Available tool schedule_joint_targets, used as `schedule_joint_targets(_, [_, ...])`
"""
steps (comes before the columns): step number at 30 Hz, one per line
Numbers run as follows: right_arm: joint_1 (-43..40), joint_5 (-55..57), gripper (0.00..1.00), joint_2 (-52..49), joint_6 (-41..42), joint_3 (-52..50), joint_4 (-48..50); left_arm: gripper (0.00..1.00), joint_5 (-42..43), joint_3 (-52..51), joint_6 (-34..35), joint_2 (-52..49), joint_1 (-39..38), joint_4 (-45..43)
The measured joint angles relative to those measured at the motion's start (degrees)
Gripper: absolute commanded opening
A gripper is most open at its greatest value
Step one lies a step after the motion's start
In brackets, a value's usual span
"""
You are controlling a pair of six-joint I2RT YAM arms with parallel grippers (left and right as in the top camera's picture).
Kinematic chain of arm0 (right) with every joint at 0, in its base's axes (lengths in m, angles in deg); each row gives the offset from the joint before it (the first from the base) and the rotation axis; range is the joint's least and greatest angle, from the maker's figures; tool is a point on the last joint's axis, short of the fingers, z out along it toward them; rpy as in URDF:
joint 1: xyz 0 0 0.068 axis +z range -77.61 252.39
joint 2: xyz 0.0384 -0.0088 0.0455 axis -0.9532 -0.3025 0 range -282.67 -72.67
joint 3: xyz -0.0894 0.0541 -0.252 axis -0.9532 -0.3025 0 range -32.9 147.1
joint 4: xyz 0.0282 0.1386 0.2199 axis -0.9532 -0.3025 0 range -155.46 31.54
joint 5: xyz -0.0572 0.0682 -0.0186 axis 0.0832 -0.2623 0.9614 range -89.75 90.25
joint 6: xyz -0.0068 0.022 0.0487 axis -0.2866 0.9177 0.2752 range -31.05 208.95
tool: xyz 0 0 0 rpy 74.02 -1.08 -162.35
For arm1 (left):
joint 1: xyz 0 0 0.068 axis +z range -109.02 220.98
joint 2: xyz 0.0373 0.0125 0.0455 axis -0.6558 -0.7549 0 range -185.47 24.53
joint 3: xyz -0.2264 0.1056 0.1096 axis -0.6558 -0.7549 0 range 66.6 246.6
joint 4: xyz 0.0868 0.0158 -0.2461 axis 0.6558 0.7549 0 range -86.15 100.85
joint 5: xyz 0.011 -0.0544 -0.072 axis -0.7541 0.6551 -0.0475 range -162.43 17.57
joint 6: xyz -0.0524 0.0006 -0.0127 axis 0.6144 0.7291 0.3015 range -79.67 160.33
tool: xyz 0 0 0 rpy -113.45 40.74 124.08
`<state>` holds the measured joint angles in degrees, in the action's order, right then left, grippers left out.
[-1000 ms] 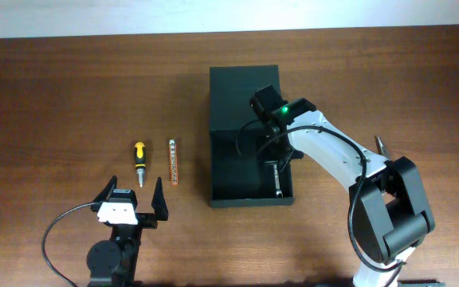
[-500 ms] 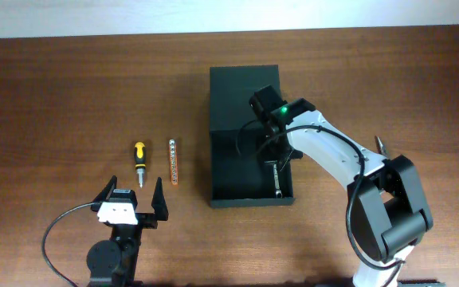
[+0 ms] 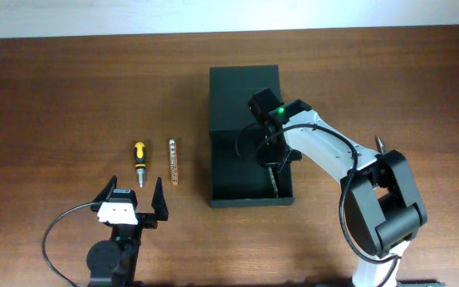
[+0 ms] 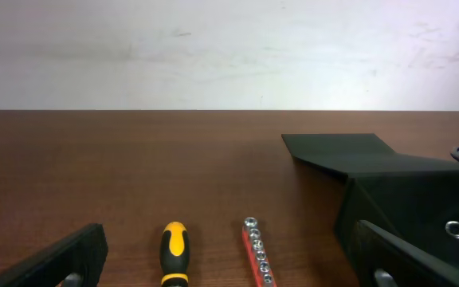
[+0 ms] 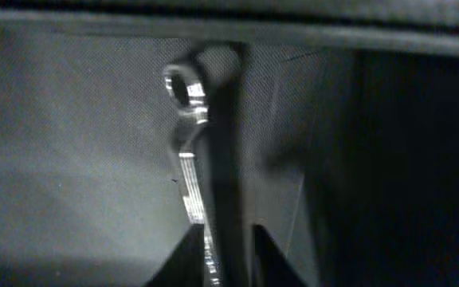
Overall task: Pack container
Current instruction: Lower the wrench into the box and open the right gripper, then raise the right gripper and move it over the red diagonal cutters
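The container [image 3: 213, 159] is a black box in the middle of the table, its flap lid [image 3: 244, 96] folded back on the far side. My right gripper [image 3: 269, 155] reaches down into it near the right wall. A silver wrench [image 5: 188, 135] lies along the box floor between the right gripper's [image 5: 228, 263] narrowly parted jaws, with a slit of floor showing beside it. The wrench [image 3: 274, 182] also shows from overhead. My left gripper [image 3: 131, 199] rests wide open at the front left, holding nothing.
A yellow-and-black screwdriver [image 3: 139, 159] and a red socket rail [image 3: 172, 162] lie side by side left of the box, just beyond the left gripper [image 4: 229, 239]. In the left wrist view they are the screwdriver [image 4: 174, 251] and the rail [image 4: 257, 251], with the box wall [image 4: 405, 199] to the right.
The right gripper's jaws have parted a little around the wrench inside the box, and its wrist has shifted slightly. The left arm has not moved.
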<state>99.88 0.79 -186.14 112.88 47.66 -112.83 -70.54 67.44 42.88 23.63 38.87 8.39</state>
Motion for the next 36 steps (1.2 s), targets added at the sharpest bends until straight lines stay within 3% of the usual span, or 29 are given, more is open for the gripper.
schedule_joint_targets(13, [0.0,0.0,0.27,0.0,-0.7,0.8,-2.3,0.99,0.0,0.0,0.0,0.0,0.0,0.0])
schedule_joint_targets(17, [0.0,0.0,0.33,-0.1,-1.8,5.0,-5.3,0.99,0.0,0.0,0.0,0.0,0.0,0.0])
schedule_joint_targets(20, [0.0,0.0,0.52,-0.1,-2.5,10.0,-8.0,0.99,0.0,0.0,0.0,0.0,0.0,0.0])
schedule_joint_targets(23, [0.0,0.0,0.93,-0.1,-3.5,16.2,-11.5,0.99,0.0,0.0,0.0,0.0,0.0,0.0])
schedule_joint_targets(24, [0.0,0.0,1.0,-0.1,-4.1,18.9,-13.2,0.99,0.0,0.0,0.0,0.0,0.0,0.0])
schedule_joint_targets(36, [-6.3,5.6,0.99,-0.1,-5.9,46.1,-33.6,0.99,0.0,0.0,0.0,0.0,0.0,0.0])
